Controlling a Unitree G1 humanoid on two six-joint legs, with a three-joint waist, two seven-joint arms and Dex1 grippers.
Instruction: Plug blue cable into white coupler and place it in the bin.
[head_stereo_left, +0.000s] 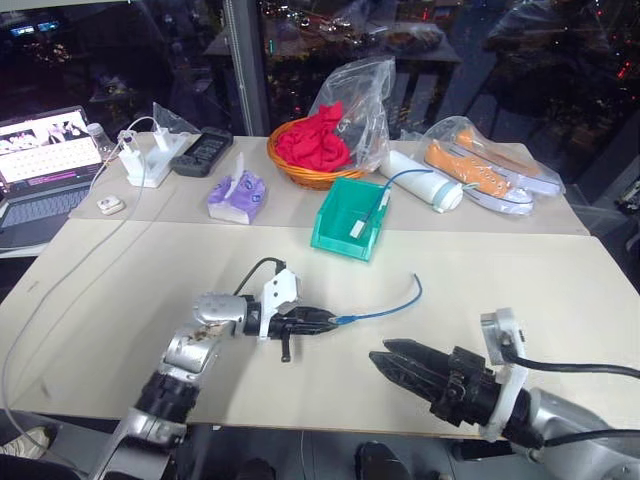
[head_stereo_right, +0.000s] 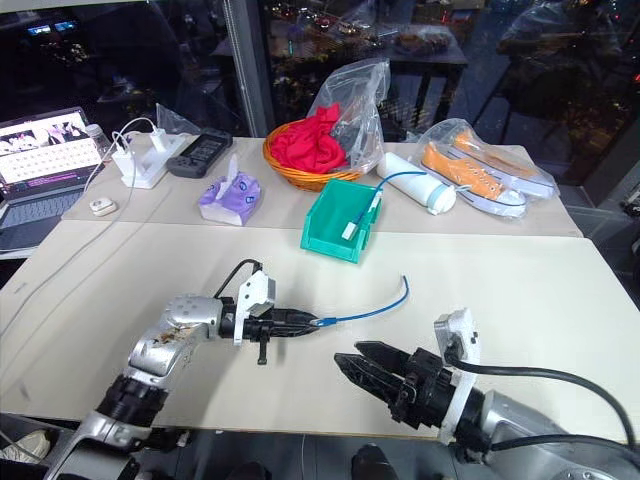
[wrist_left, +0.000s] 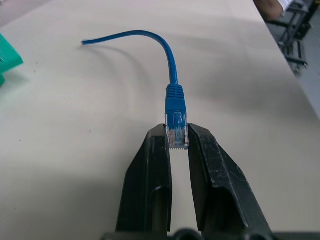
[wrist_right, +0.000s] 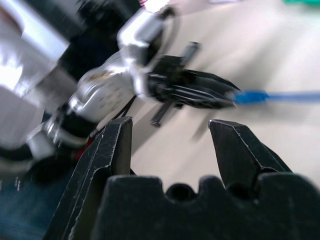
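Observation:
My left gripper (head_stereo_left: 333, 321) is shut on the clear plug of the blue cable (head_stereo_left: 390, 310), which it holds just above the table. In the left wrist view the plug (wrist_left: 177, 131) sits pinched between the black fingertips, and the cable (wrist_left: 167, 50) curves away over the table to a free end. My right gripper (head_stereo_left: 378, 358) hovers open near the table's front edge, pointing towards the left gripper, with nothing between its fingers (wrist_right: 235, 145). The teal bin (head_stereo_left: 340, 243) stands beyond. Inside it lies a small white block (head_stereo_left: 356, 228) that looks like the white coupler, with another thin blue cord attached.
At the back stand a wicker basket of red cloth (head_stereo_left: 310, 150), a purple tissue pack (head_stereo_left: 235, 195), a white roll (head_stereo_left: 420, 178) and bagged orange shoes (head_stereo_left: 490, 165). A laptop (head_stereo_left: 40, 160), a white charger (head_stereo_left: 145, 160) with its long cord and a black handset (head_stereo_left: 202, 152) are at the far left.

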